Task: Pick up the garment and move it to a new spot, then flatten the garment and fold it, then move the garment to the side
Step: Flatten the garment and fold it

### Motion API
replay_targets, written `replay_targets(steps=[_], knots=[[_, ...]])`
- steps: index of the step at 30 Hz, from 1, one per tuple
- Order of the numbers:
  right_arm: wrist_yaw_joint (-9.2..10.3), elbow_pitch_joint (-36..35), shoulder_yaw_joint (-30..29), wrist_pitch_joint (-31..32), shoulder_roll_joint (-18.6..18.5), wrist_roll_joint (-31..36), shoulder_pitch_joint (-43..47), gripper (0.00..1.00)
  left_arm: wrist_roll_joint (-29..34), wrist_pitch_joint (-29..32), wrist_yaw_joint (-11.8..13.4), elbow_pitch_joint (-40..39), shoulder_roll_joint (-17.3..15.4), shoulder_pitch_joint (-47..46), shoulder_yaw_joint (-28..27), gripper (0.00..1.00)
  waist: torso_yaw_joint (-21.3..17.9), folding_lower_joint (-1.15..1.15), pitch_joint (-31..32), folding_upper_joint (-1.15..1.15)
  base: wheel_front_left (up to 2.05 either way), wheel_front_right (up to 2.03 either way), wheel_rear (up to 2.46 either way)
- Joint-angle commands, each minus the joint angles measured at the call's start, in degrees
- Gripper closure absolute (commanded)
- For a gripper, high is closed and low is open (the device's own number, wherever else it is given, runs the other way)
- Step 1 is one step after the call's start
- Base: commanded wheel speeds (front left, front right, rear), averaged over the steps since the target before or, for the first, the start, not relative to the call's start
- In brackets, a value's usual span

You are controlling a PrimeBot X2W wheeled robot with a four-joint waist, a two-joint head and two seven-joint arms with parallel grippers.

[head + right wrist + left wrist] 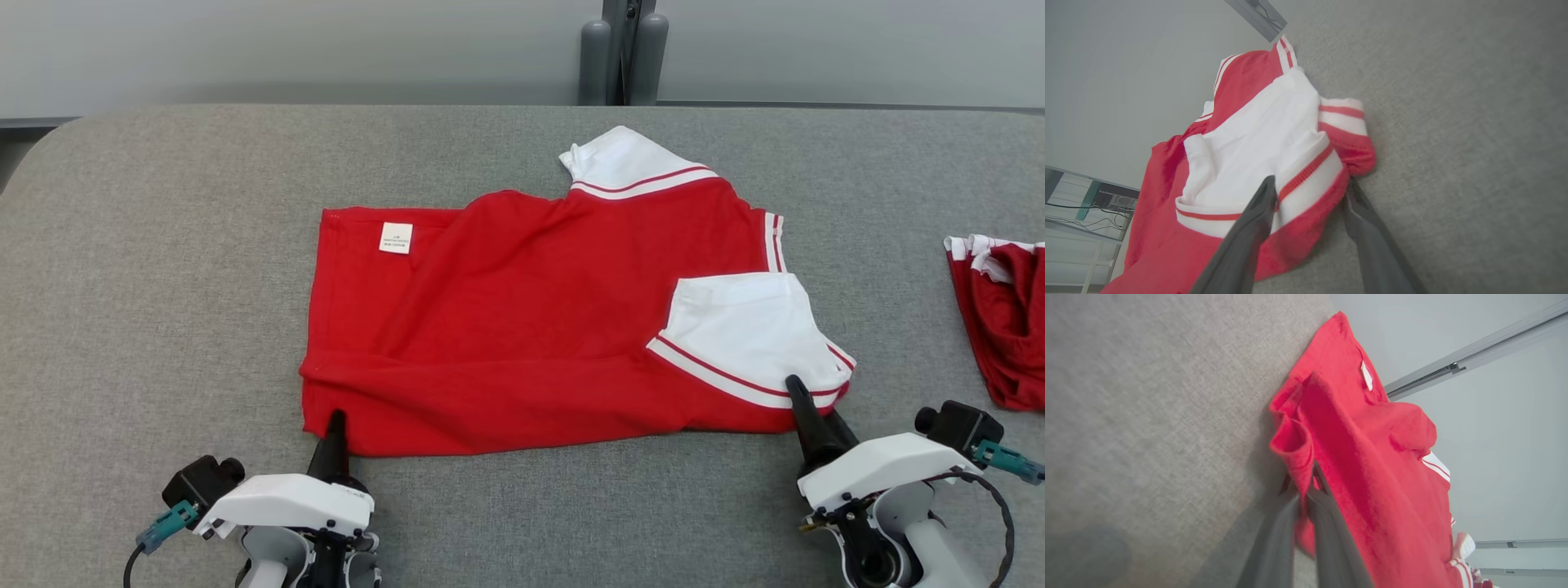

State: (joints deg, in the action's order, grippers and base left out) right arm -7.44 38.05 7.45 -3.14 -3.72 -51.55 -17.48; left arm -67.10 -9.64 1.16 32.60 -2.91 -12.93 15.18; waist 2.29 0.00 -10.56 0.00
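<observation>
Two grippers sit at the near edge of the red shirt (pixel 531 327), which lies spread in the middle of the grey table (pixel 163 286) with one white sleeve (pixel 743 327) turned in over its body. The left gripper (pixel 335 420) is pinched tight on the hem corner, while the right gripper (pixel 1310 183) has its fingers apart, straddling the striped sleeve band without clamping it. Taking both near corners looks meant to pull the shirt straight; another red garment (pixel 1008 327) lies well apart at the table's right.
</observation>
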Motion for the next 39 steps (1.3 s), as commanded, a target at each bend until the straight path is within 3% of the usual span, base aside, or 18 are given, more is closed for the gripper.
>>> replay_targets(steps=[1,7,15,19,31,39], knots=[[-0.1,1.1,1.0,-0.3,1.3,-0.7,0.6,1.0,-0.1,-0.7,-1.3,0.3,-0.1,-1.2,0.4,1.0,0.0,0.0,0.2,0.0,0.0,0.0,0.0],[-0.09,-1.9,1.4,-3.1,-1.1,-1.6,2.7,1.0,0.4,-3.0,-3.8,-1.4,-0.2,0.8,1.3,1.0,-0.1,0.0,1.2,0.0,0.0,0.0,0.0],[-0.09,-9.4,-1.4,-3.2,-3.1,-1.1,10.1,1.0,0.8,-3.5,-2.8,-9.2,-1.3,7.2,1.6,1.0,-0.3,0.0,1.6,0.0,0.0,0.0,0.0],[-0.09,-13.0,-2.9,-2.2,-3.0,0.0,13.5,1.0,0.9,-3.1,-1.5,-13.1,-1.9,10.6,1.8,1.0,-0.7,0.0,1.5,0.0,0.0,0.0,0.0],[-0.09,-23.9,-9.0,4.8,-0.2,5.3,23.4,1.0,1.4,-0.1,5.6,-26.7,-4.1,22.5,3.6,1.0,-1.6,0.0,-0.1,0.0,0.0,0.0,0.0],[-0.09,-27.2,-11.2,9.3,0.6,7.4,25.7,1.0,1.8,2.1,9.8,-30.4,-6.0,25.2,3.6,1.0,-1.8,0.0,0.5,0.0,0.0,0.0,0.0]])
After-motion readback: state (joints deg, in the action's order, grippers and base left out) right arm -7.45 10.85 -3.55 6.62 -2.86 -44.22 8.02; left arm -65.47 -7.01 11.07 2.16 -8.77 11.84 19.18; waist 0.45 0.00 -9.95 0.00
